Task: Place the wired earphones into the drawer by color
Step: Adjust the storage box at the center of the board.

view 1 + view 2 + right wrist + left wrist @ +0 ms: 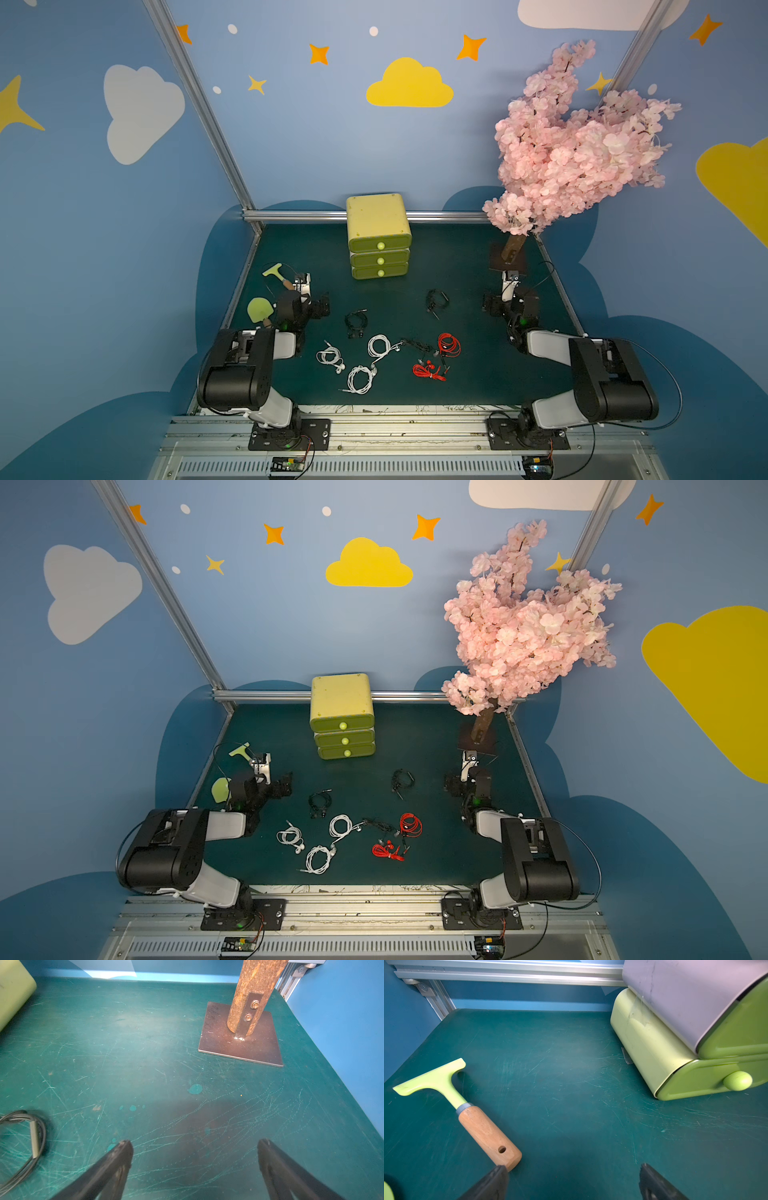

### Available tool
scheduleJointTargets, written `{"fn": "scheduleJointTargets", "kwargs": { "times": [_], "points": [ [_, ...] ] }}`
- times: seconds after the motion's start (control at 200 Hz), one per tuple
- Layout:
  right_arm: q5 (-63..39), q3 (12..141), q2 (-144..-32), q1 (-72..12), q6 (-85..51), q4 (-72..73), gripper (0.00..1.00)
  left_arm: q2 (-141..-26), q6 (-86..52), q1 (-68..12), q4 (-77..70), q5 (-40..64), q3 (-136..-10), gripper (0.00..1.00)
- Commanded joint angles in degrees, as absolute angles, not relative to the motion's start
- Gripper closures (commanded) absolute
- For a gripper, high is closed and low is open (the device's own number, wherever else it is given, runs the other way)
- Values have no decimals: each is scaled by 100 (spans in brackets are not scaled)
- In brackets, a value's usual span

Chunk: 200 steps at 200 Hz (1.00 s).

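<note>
we see the coiled wired earphones (379, 345) lying loose on the dark green mat (478, 374), near the front middle: three white bundles (360, 379) to the left, two red bundles (449, 345) to the right, black bundles (356, 322) among and beyond them. the yellow-green three-drawer plastic chest (378, 232) stands at the far middle, all drawers shut. our left gripper (573, 1166) and right gripper (194, 1141) hover at either side, fingers spread wide, holding nothing. a green scraper with wooden handle (446, 1082) lies far left.
</note>
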<state>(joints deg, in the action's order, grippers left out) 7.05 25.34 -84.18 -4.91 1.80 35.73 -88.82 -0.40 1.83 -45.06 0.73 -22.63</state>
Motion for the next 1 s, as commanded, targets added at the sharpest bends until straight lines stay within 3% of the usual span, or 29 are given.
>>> {"fn": "scheduleJointTargets", "kwargs": {
  "times": [0.0, 0.746, 0.996],
  "points": [
    [604, 2675, -8460, -444, 199, 3492, 2, -8798, -9, 171, -4596, 158, -2313, 0],
    [472, 2720, -8376, -404, 220, 3367, 2, -8708, -44, 163, -4592, 48, -2327, 0],
    [377, 3221, -7623, -430, 252, 1956, 2, -7422, -281, 152, -2792, -104, -2730, 0]
  ]
}}
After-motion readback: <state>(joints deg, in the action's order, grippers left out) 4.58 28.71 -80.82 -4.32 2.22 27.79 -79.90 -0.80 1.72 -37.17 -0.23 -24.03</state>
